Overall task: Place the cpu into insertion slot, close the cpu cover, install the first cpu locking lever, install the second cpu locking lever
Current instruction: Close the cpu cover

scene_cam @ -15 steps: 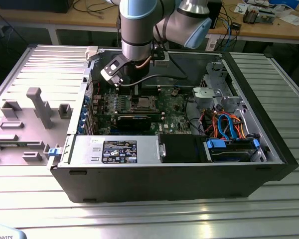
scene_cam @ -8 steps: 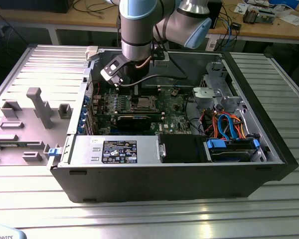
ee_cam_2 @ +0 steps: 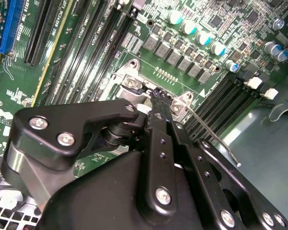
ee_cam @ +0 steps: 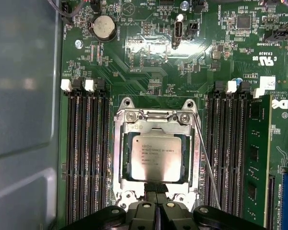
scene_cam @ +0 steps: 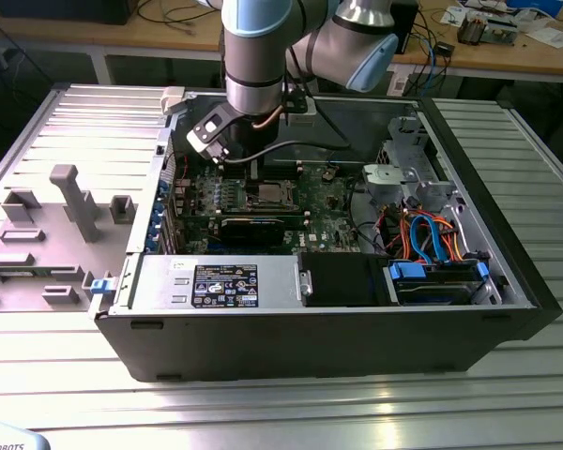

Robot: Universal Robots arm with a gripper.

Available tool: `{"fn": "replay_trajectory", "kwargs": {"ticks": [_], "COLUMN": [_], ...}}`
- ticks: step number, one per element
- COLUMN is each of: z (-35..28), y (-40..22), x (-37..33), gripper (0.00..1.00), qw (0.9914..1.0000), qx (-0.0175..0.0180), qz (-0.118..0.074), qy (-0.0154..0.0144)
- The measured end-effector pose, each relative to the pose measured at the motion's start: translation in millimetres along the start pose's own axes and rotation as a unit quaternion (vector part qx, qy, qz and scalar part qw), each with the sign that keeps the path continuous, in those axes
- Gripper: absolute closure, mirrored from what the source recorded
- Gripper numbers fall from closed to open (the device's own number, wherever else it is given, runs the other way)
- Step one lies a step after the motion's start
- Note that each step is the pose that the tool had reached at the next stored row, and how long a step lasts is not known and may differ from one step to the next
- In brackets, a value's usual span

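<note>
The gripper (ee_cam: pixel 157 188) had its two fingers pinched right together with nothing between them, and the tips seemed to be touching the near edge of the cpu cover (ee_cam: pixel 119 153). Just ahead of those tips the cpu (ee_cam: pixel 157 157) sat in the insertion slot (scene_cam: pixel 264 195), its grey face showing through the window of the cover lying flat over it. Off to one side of the fingers a thin wire locking lever (ee_cam: pixel 207 160) angled away from the socket, to my eye not yet hooked down. My worry was the narrow tips. Bearing on so thin a metal lip, they could slide off and scrape the motherboard (ee_cam: pixel 149 62) or the memory slots (ee_cam: pixel 86 153) beside them, or load the cover unevenly and shift the chip on its contacts. The loose lever might also catch a finger
</note>
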State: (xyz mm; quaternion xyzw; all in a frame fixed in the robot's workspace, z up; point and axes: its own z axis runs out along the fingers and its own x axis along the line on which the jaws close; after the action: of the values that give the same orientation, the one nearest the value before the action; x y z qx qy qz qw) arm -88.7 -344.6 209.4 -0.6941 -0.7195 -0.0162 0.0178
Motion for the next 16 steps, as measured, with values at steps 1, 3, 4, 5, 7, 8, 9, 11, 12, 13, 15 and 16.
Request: {"fn": "replay_trajectory", "kwargs": {"ticks": [1,3,4,5,7,8,9,11,12,13,15,16], "z": [0.6,2.1,2.3,3.2,3.8,3.9,3.8,-1.4,-1.6,-1.6,-1.7,-1.7], "y": [-0.2,-0.2,-0.3,-0.3,-0.3,-0.3,-0.3,-0.3,-0.2,0.3,7.3,9.9], "x": [0.0,-0.1,-0.2,-0.2,-0.3,-0.2,-0.2,0.1,0.1,0.1,-0.2,-0.3], "gripper": [0.89,0.89,0.89,0.89,0.89,0.89,0.89,0.89,0.89,0.89,0.89,0.89], "qw": [1.00000,1.00000,1.00000,1.00000,1.00000,1.00000,1.00000,1.00000,1.00000,1.00000,1.00000,1.00000], "qx": [0.0000,0.0002,0.0002,0.0002,0.0004,0.0003,0.0002,0.0002,0.0001,0.0002,0.0002,0.0002], "qz": [0.000,0.000,0.000,0.000,0.000,0.000,0.000,0.000,0.000,0.000,0.000,0.000], "qy": [0.0000,-0.0001,-0.0001,0.0000,-0.0003,-0.0002,0.0000,-0.0001,0.0001,0.0001,0.0000,0.0000]}}
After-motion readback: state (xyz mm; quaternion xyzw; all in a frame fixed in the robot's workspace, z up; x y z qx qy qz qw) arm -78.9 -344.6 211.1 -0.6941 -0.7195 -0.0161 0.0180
